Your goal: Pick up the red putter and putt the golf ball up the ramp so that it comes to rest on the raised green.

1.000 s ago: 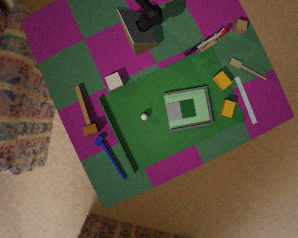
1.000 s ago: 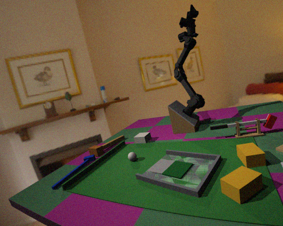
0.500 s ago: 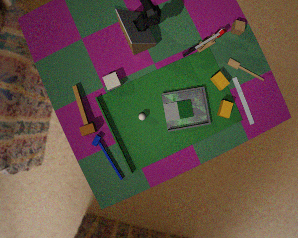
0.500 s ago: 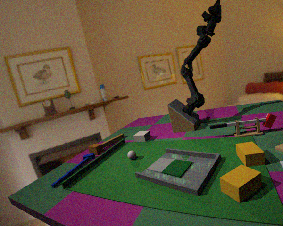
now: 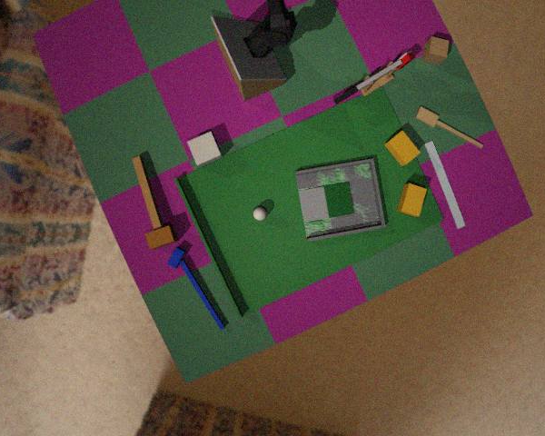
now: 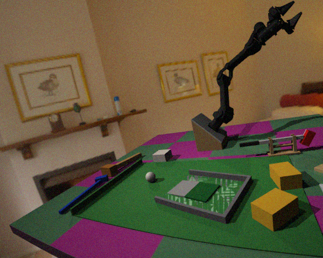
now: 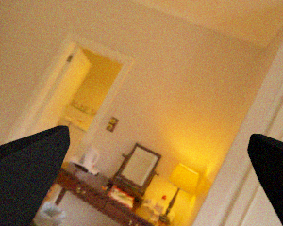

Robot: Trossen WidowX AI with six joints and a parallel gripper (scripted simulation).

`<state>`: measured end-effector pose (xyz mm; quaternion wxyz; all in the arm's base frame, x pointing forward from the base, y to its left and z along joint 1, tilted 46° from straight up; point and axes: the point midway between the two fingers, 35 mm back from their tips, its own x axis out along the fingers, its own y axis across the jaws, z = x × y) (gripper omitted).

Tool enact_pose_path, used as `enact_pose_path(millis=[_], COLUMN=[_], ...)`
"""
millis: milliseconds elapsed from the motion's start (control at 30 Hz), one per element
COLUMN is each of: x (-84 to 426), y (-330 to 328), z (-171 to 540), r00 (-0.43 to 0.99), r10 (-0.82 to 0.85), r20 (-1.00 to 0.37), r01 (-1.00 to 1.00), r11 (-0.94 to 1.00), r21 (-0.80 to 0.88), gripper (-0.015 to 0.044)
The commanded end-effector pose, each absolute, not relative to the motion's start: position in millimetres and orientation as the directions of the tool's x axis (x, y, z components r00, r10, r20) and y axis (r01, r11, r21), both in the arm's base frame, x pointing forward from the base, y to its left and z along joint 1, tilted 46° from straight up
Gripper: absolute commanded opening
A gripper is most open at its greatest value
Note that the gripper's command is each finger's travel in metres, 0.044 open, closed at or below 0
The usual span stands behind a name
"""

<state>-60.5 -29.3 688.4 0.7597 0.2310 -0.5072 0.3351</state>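
Observation:
The red putter, with its red head, grey shaft and black grip, rests on a small wooden stand. The white golf ball sits on the green mat. The light grey ramp leads up to the dark green raised green, inside a grey wall on three sides. The ball is apart from the ramp, before its open side. My gripper is wide open and empty, high in the air above the putter's side of the table.
Two yellow blocks stand behind the walled ramp. A white block is near the arm's base. A blue club and a brown mallet lie beyond a low green wall. A tan mallet, grey bar and tan block are farther right.

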Motion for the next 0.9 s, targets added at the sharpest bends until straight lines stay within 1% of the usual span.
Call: enact_pose_path(millis=[0,67,233,300,467,633,767,867], x=[-27,-14,20,41,105,166,210,236], y=[0,7,33,48,86,114,128,133], z=[680,676,664,654,615,561,509,467], r00=[0.356,0.399,0.472,0.517,0.637,0.722,0.753,0.748], r10=[0.331,0.335,0.401,0.442,0.542,0.613,0.648,0.663], r20=[0.874,0.853,0.785,0.733,0.548,0.321,0.116,-0.034], r01=[-0.686,-0.668,-0.609,-0.574,-0.498,-0.478,-0.511,-0.559], r11=[0.728,0.744,0.792,0.814,0.832,0.777,0.687,0.602], r21=[0.003,0.021,-0.039,-0.086,-0.245,-0.409,-0.517,-0.570], gripper=[0.0440,0.0440,0.0440,0.0440,0.0440,0.0440,0.0440,0.0440])
